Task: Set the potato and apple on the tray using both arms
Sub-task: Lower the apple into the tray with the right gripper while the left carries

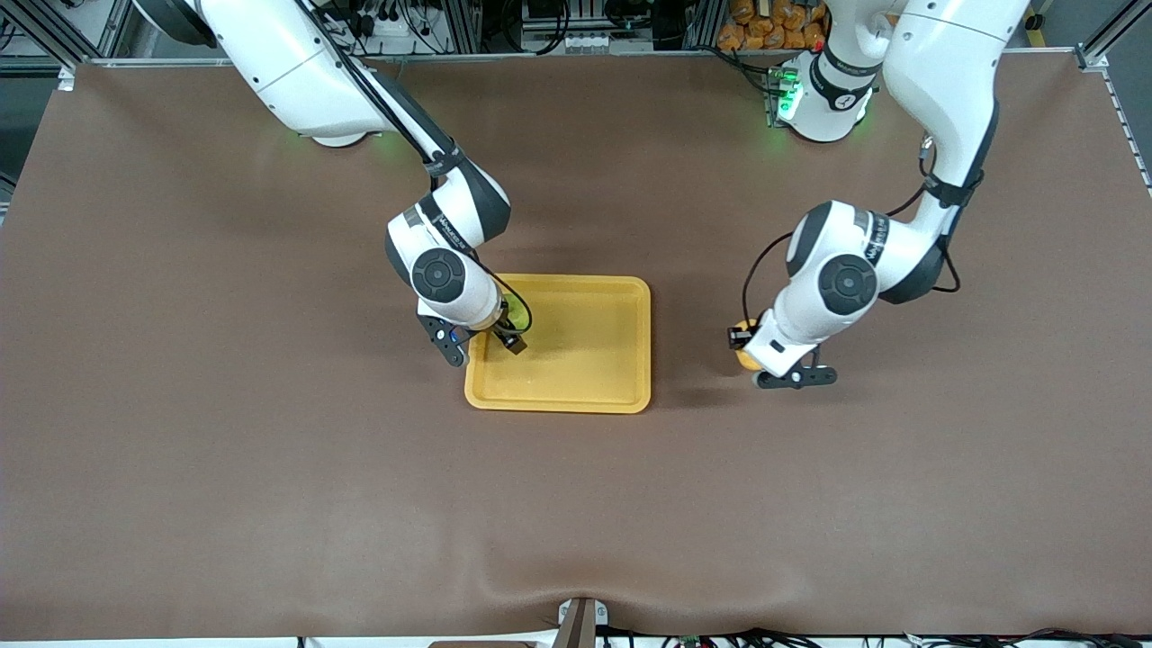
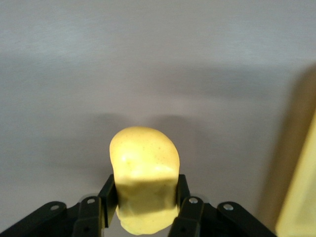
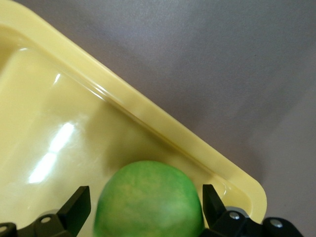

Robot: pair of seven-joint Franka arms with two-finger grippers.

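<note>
We found the yellow tray [image 1: 585, 360] lying flat near the middle of the brown bench [image 1: 270, 450], its long sides running left to right across the front view. The right gripper [image 1: 508, 335] had reached into the tray at the corner toward the right arm's end of the bench, on the side farther from the front camera. In the right wrist view the apple [image 3: 148, 200] sat on the tray floor [image 3: 59, 148] close to the rounded rim, between that gripper's jaws, which stood apart with a visible gap on each side of the fruit (so the apple was resting in the tray, not pinched). From the front we could see only a sliver of green [image 1: 515, 312] beside the wrist.

The left gripper [image 1: 749, 346] was low over the bare bench toward the left arm's end, well apart from the tray. Its jaws were clamped on the potato [image 2: 144, 177], one on each flank of the yellow lump, as the left wrist view showed plainly; an edge of the tray [image 2: 301, 197] appeared at the side of that view. In the front view the potato [image 1: 746, 358] showed as an orange bulge under the wrist. It hung clear of the bench.
</note>
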